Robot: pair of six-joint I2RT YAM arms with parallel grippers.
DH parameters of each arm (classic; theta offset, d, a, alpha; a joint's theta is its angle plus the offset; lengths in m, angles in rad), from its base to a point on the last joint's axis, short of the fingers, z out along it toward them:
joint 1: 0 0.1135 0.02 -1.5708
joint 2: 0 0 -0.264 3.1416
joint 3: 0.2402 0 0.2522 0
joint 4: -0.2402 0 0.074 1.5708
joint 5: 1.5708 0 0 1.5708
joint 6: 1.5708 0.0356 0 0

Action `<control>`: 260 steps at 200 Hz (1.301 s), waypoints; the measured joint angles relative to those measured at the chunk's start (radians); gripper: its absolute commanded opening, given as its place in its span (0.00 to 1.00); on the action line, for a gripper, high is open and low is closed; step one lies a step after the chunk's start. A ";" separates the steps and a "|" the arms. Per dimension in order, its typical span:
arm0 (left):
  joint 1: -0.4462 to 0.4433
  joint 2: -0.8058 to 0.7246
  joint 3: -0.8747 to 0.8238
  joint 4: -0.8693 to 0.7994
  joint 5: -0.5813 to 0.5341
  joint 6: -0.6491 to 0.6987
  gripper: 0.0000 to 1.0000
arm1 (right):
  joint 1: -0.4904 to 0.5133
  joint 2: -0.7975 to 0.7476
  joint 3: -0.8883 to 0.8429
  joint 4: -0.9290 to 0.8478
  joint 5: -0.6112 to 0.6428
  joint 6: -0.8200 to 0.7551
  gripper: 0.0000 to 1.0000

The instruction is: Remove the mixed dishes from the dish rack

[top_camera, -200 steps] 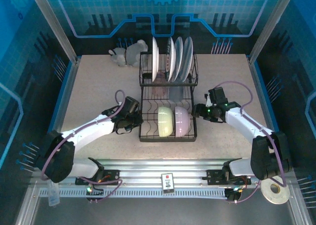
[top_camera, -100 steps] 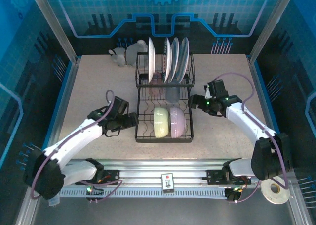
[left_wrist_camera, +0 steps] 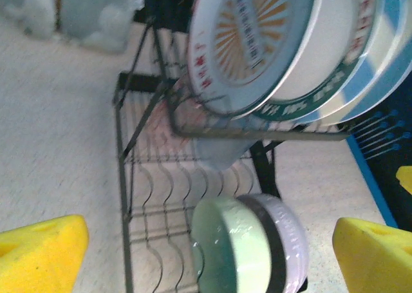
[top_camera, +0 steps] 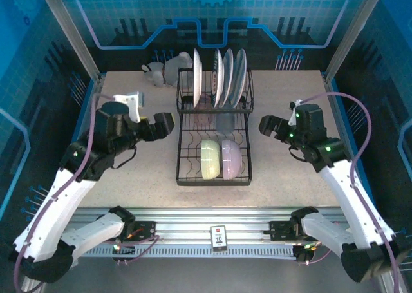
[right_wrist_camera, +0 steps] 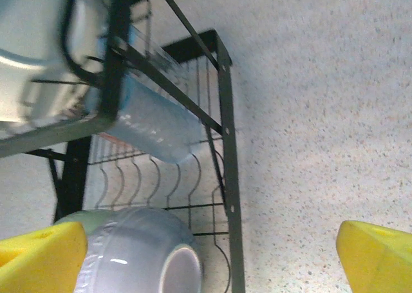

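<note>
Both arms pull back from the dish rack (top_camera: pixel 182 152); the left pincer (top_camera: pixel 165 123) and right pincer (top_camera: pixel 266 125) gape wide and empty, the rack standing between them.

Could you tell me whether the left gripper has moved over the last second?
Yes. The left gripper has moved away from the near rail, from beside the dish rack's lower tier to beside its upper tier.

On the aluminium rail (top_camera: pixel 193 217) at the near edge, I saw a small white tag (top_camera: pixel 219 237) reading what looked like "1C". Red lettering ringed the sunburst-patterned round plate (left_wrist_camera: pixel 251 42), but I couldn't read it.
</note>
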 measured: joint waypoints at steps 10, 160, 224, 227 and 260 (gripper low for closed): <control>0.000 0.056 0.045 0.016 0.023 0.028 0.93 | 0.000 -0.026 0.014 0.001 -0.012 0.000 1.00; 0.026 0.706 0.592 0.033 0.094 0.124 0.34 | 0.008 -0.062 0.179 0.099 -0.167 0.031 1.00; 0.027 0.730 0.631 0.000 0.097 0.099 0.00 | 0.008 -0.059 0.180 0.121 -0.167 0.031 1.00; 0.027 0.730 0.631 0.000 0.098 0.097 0.00 | 0.008 -0.059 0.180 0.121 -0.167 0.030 1.00; 0.028 0.729 0.636 -0.011 0.102 0.095 0.00 | 0.008 -0.057 0.181 0.122 -0.167 0.029 1.00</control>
